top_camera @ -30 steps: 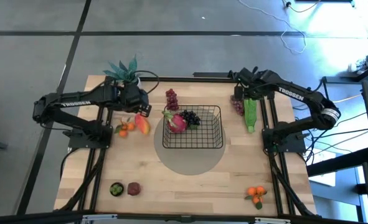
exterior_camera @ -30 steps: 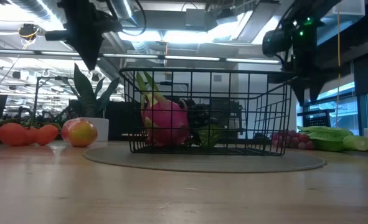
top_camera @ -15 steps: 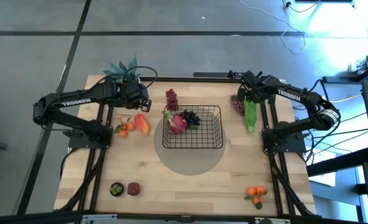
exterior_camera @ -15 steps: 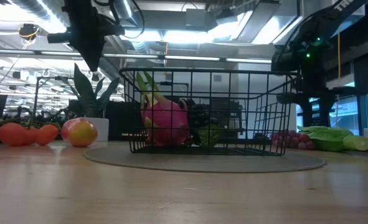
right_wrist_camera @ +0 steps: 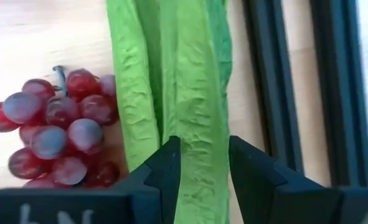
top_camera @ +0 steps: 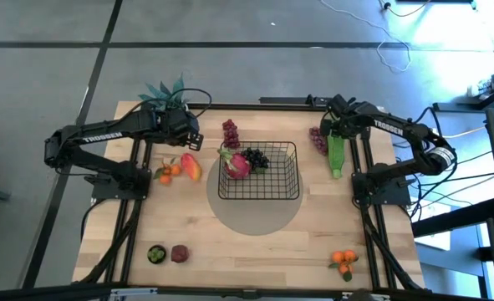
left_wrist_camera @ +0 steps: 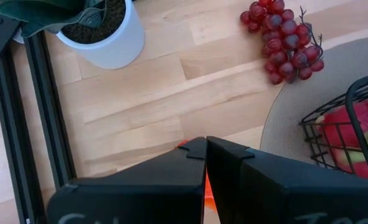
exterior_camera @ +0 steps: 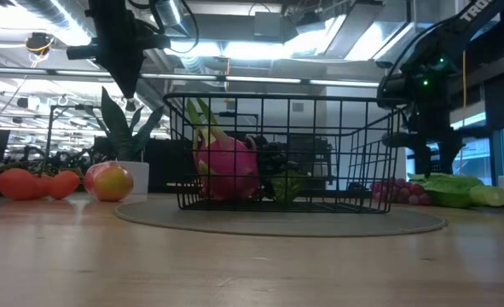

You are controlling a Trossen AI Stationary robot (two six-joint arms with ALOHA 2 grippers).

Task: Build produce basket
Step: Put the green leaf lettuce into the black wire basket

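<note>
A: Basket [top_camera: 259, 191] = black wire mesh, sits mid-table on a round grey mat [top_camera: 253, 219]. Inside: pink dragon fruit [top_camera: 236, 164], dark grape bunch [top_camera: 257, 158], plus smth green low down per the low view, can't ID it.

B: So part filled. What's left out?

A: Plenty. Red grape bunch [top_camera: 231, 131] on the wood just behind the basket. Mango [top_camera: 190, 166] + small oranges [top_camera: 169, 172] to the basket's left. Green fruit [top_camera: 155, 253] and brown-red fruit [top_camera: 179, 252] at the near left corner. Second orange cluster [top_camera: 343, 262] near right corner. Long green lettuce [top_camera: 336, 153] and another red grape bunch [top_camera: 318, 139] right of the basket.

B: Grippers?

A: Right gripper [top_camera: 336, 127] hangs low over the far end of the lettuce, jaws spread; wrist cam shows the lettuce running up between its fingers [right_wrist_camera: 165, 163], nothing pinched yet, grapes just beside. Left gripper [top_camera: 188, 142] is up above the table over the mango/orange area, fingers [left_wrist_camera: 193, 163] pressed together, holding nothing. Potted plant [top_camera: 170, 94] at the far left corner is just beyond it, not produce.

B: Progress call?

A: Early-mid, I'd say. Two or three items in, about seven groups still out. Looks like the lettuce is the next pick: right arm needs to drop, close, carry over the rim. Lettuce is long, may overhang the basket.
</note>
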